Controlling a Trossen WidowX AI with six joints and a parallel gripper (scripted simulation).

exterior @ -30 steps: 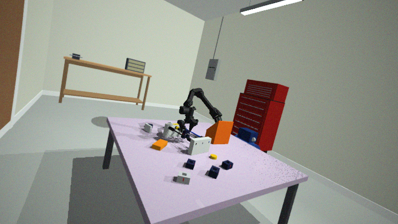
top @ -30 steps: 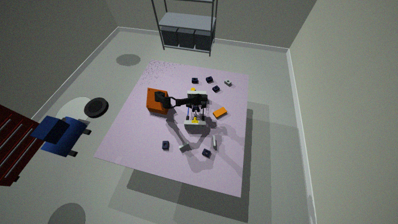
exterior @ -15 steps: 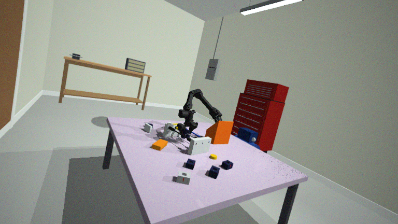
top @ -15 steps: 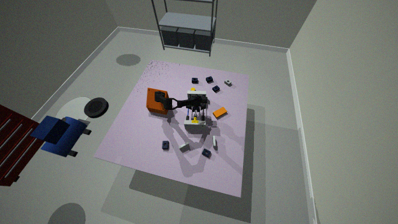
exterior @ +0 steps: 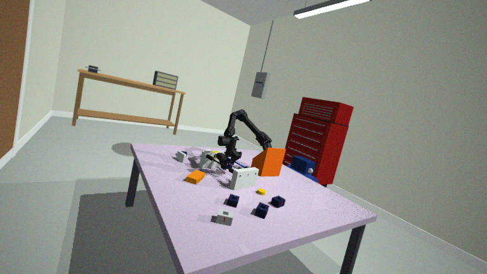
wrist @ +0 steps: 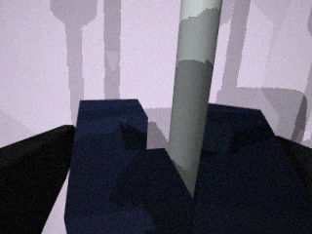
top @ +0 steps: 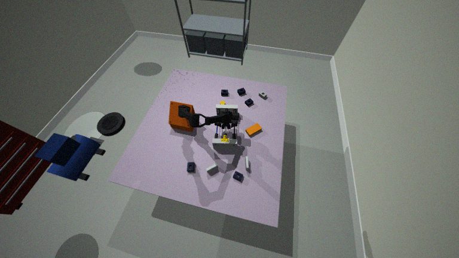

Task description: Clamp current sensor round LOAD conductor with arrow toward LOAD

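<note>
The navy split-core sensor (wrist: 107, 166) fills the lower wrist view. Its two halves lie on either side of a pale grey conductor (wrist: 194, 97), with a gap between their upper ends. Its arrow does not show. My gripper (wrist: 174, 140) (top: 226, 126) (exterior: 226, 166) is open, with one dark finger beside each side of the sensor. The left fingertip is very close to the sensor's side; contact cannot be told. A yellow tag (top: 225, 139) stands on one white end block (top: 225, 147); its lettering is too small to read. Whether the sensor is latched cannot be told.
The other white end block (top: 226, 106) (exterior: 244, 179) holds the conductors' far ends. An orange box (top: 181, 116) (exterior: 269, 163) and an orange block (top: 253, 129) (exterior: 195, 176) stand on either side. Several small navy and white blocks lie on the table (top: 155, 160).
</note>
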